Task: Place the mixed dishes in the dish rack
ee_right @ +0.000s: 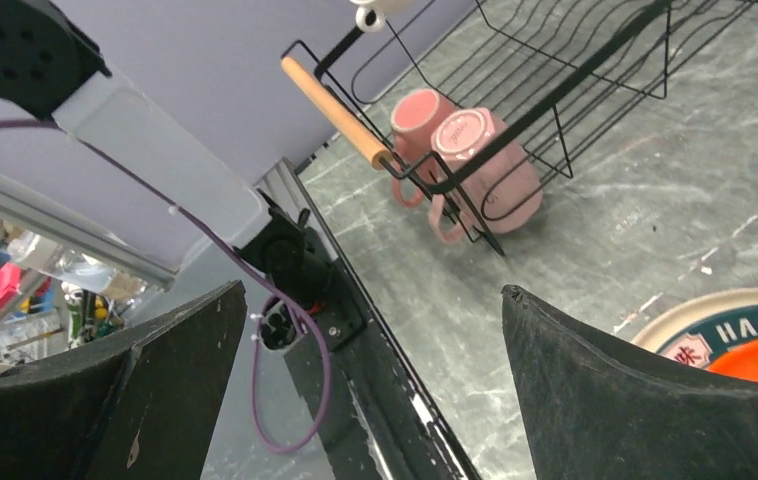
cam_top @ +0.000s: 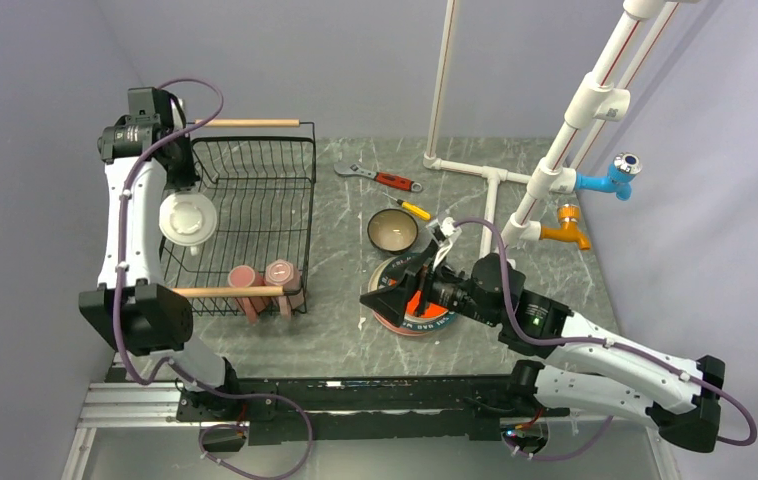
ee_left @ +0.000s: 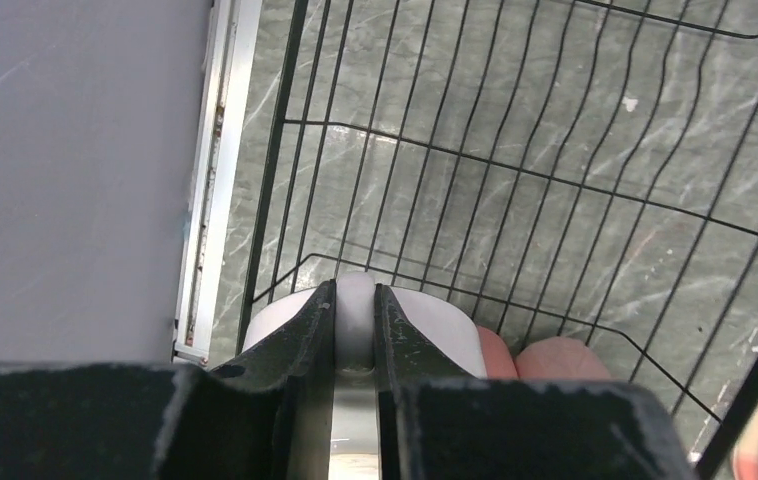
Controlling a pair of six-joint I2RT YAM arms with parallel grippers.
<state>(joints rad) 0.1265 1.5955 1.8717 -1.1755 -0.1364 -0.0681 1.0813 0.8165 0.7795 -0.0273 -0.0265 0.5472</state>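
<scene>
Top external view: the left gripper (ee_left: 355, 295) is clamped on the white mug (cam_top: 188, 220), holding it at the left side of the black wire dish rack (cam_top: 255, 170). From the left wrist camera the two fingers pinch a white part of the mug between them, and I can't tell whether the mug touches the wire floor. Two pink mugs (cam_top: 263, 278) sit side by side in the rack's near right corner, just under the near wooden handle (cam_top: 227, 291). The right gripper (cam_top: 395, 292) hangs with its jaws spread wide and nothing between them, over the orange-red plate (cam_top: 417, 304). That plate lies on the lettered-rim plate (cam_top: 433, 323) on the table. The dark bowl with a cream inside (cam_top: 392, 230) stands just beyond the plates. A red-handled wrench (cam_top: 385, 180) and a yellow-handled screwdriver (cam_top: 413, 209) lie farther back.
</scene>
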